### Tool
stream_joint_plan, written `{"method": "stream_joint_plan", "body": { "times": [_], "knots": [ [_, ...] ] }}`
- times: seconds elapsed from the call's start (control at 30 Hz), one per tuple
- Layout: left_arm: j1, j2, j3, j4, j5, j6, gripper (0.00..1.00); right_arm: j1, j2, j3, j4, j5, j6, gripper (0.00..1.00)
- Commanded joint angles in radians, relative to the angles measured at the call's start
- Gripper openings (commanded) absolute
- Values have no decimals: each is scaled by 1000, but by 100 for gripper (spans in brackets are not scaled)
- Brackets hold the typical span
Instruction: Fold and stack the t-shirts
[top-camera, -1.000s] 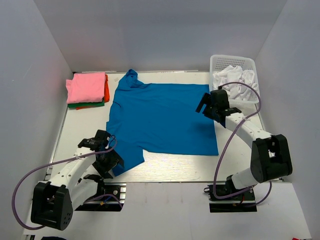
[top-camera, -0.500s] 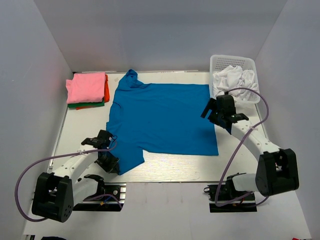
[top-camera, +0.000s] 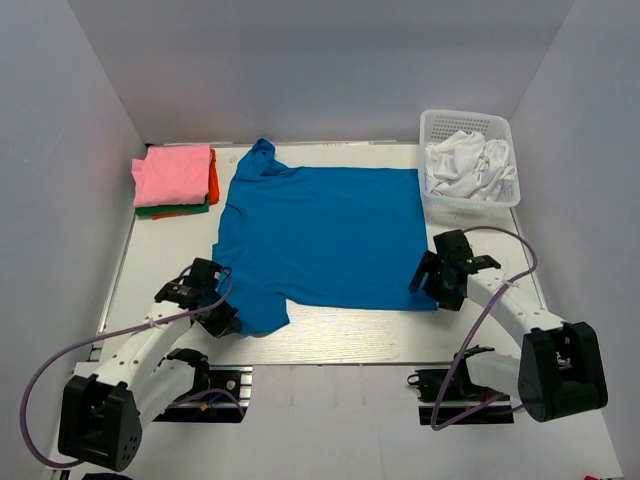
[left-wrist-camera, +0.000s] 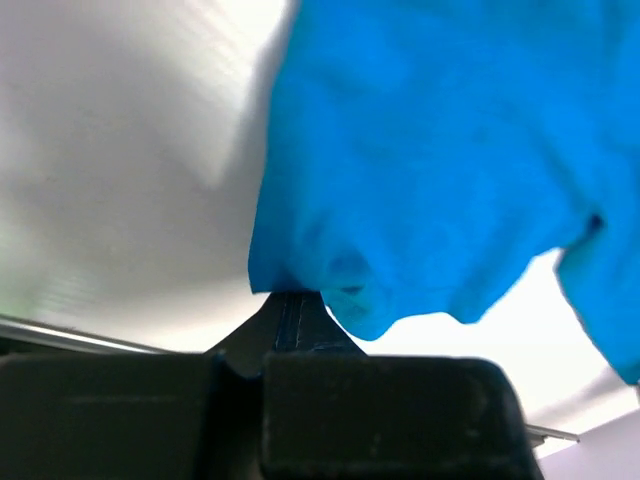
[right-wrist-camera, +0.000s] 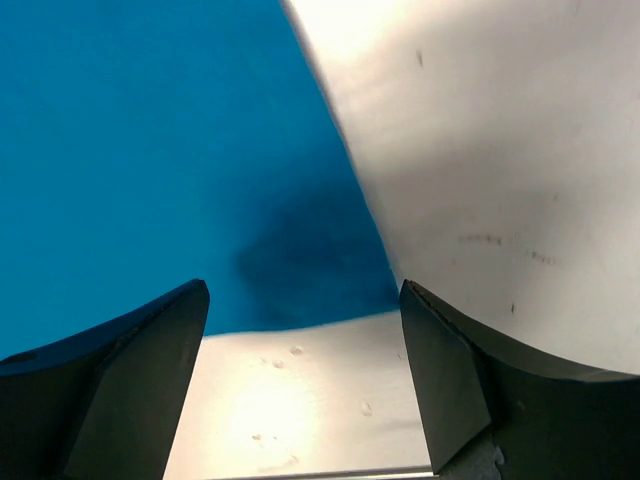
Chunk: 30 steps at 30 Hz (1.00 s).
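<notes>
Shirt: large bright blue t-shirt, spread flat mid-table, collar at the far-left.
Left pincer: mine, clamped on the shirt's near-left corner, cloth bunched at my tips.
Right pincer: mine, wide, over the near-right corner.
Room: white table bare along the near edge.
Far corners: pink-topped folded stack left, white lattice basket right.

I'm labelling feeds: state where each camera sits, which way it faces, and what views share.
Top external: above and behind the bases, looking down on the table, blue t-shirt and both arms.
Left wrist: on that arm, looking past the left gripper, shut on the sleeve.
Right wrist: facing down between the open right gripper fingers at the shirt's near right corner.
Shared: all three show the blue t-shirt.
</notes>
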Motion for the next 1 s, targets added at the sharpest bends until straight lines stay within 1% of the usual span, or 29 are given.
{"method": "stream_joint_plan", "body": {
  "times": [0.0, 0.1, 0.2, 0.23, 0.3, 0.33, 0.43, 0.47, 0.5, 0.6, 0.67, 0.7, 0.77, 0.8, 0.9, 0.97],
  "knots": [
    [-2, -40, 3, 28, -8, 22, 0, 5, -19, -33, -22, -49, 38, 82],
    [-2, -40, 21, 37, 2, 48, 0, 3, -2, -49, -5, -18, 44, 80],
    [-2, -40, 58, 48, 2, 82, 0, -1, -1, -64, 53, 3, 47, 70],
    [-2, -40, 78, 48, 12, 91, 0, 0, 2, -66, 63, 10, 52, 59],
    [-2, -51, 104, 74, 25, 116, 0, 0, 11, -79, 105, 10, 60, 49],
    [-2, -51, 113, 74, 25, 116, 0, -1, 19, -79, 112, 14, 57, 39],
    [-2, -51, 158, 104, 35, 157, 0, 5, 40, -61, 127, 16, 50, 17],
    [-2, -51, 170, 120, 35, 169, 0, 3, 42, -46, 121, 13, 44, 3],
    [-2, -41, 198, 130, 51, 179, 0, 7, 41, -26, 106, 10, 29, 0],
    [-2, -21, 250, 175, 93, 203, 0, 5, 30, 37, 60, 10, 3, 0],
    [-2, -11, 261, 210, 93, 216, 0, 3, 27, 56, 41, 16, -17, 0],
    [-2, 6, 261, 265, 102, 216, 0, -3, 31, 81, 40, 1, -23, 0],
    [-2, 31, 296, 316, 93, 229, 0, -1, 48, 102, 58, 6, -45, 0],
    [7, 46, 308, 366, 93, 238, 0, 2, 71, 146, 57, 8, -49, 0],
    [19, 124, 362, 429, 47, 260, 0, -6, 125, 215, 57, 28, -58, 0],
    [19, 199, 414, 483, -19, 272, 0, -9, 169, 281, 54, 37, -72, 0]
  ]
}}
